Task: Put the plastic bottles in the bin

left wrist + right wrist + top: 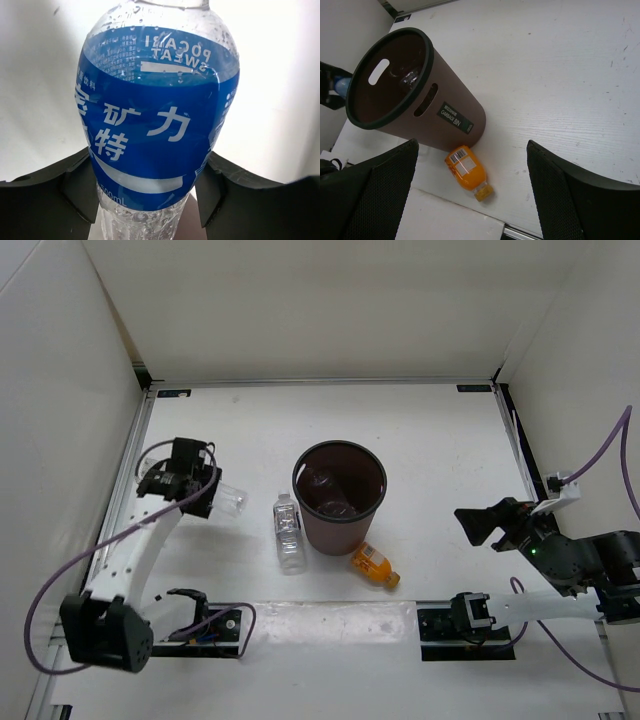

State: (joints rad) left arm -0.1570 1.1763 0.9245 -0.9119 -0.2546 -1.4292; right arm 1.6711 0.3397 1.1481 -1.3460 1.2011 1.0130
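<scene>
Directions are read on the top view, with 12 o'clock at the far edge of the table (430, 440).

1. The left gripper (214, 496) is located at 9 o'clock of the bin (335, 537), well apart from it. Its fingers (75, 192) are clamped on the blue-label bottle (155, 125), one pad being pressed against each side of the label. The clear end of this bottle is seen projecting from the gripper toward 3 o'clock. The bottle is lifted off the table.

2. A clear bottle (289, 535) is laid flat on the table at 8 o'clock of the bin, just beside its wall. Its white cap is pointed toward 12 o'clock.

3. The bin is stood upright near the table centre. Its label is marked "GARBAGE BIN". A clear bottle (411, 77) is seen lying inside it.

4. The orange bottle (372, 564) is laid on its side at 5 o'clock of the bin, just beside the base. Contact with the bin cannot be confirmed. Its cap is pointed toward 4 o'clock, away from the bin.

5. The right gripper (475, 527) is positioned at 3 o'clock of the bin, well apart from it. Its fingers are spread wide and nothing is held between them. The bin and the orange bottle are framed between them in the right wrist view.
</scene>
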